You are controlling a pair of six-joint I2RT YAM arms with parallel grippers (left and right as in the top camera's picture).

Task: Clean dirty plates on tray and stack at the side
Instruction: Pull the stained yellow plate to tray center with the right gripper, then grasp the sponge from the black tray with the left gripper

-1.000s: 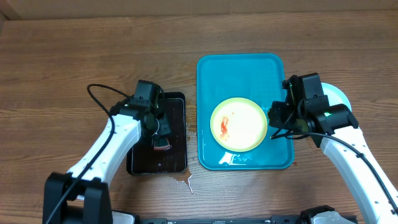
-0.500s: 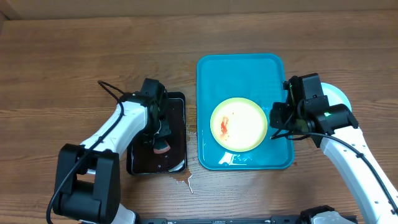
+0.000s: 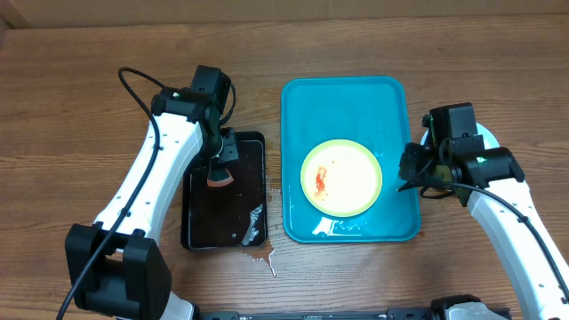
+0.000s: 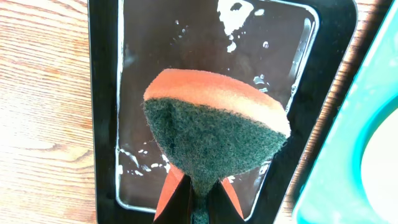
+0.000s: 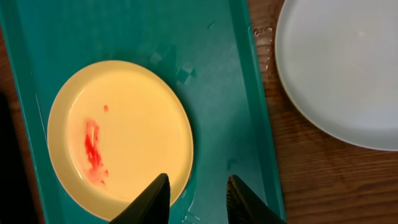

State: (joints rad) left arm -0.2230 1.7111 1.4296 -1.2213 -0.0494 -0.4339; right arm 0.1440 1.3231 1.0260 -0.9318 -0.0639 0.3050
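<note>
**Left arm lifts the sponge clear of the black tray; one smeared plate still to clean**

Since the earlier overhead view, the left arm has swung up and away from the black tray [image 4: 102, 124], carrying the sponge [image 4: 214, 134] with it. The right arm has drawn back slightly toward the tray's near right edge.

The left hand [image 4: 199, 186] is clamped on the sponge, an orange block with a dark green scouring face. It pinches the sponge at one edge so that the rest fans out ahead of the fingers. The black tray lies directly under this hand, wet with beads and streaks of water [image 4: 233, 9].

The right hand [image 5: 198, 186] has its fingers apart with nothing between them. It hangs over the right part of the blue tray [image 3: 342, 98], above the bare strip just beside the plate.

That plate [image 3: 341, 178], yellow-green at the rim, is just left of and under the right hand. It is the only one on the tray and has a red smear on its white centre. Out to this hand's right, off the tray on the table [image 3: 89, 71], rests a pale side plate [image 5: 348, 62] that looks clean. Whether others are stacked beneath it cannot be told.

The job looks well along. What remains is to scrub this plate and add it to the pile at the side.
</note>
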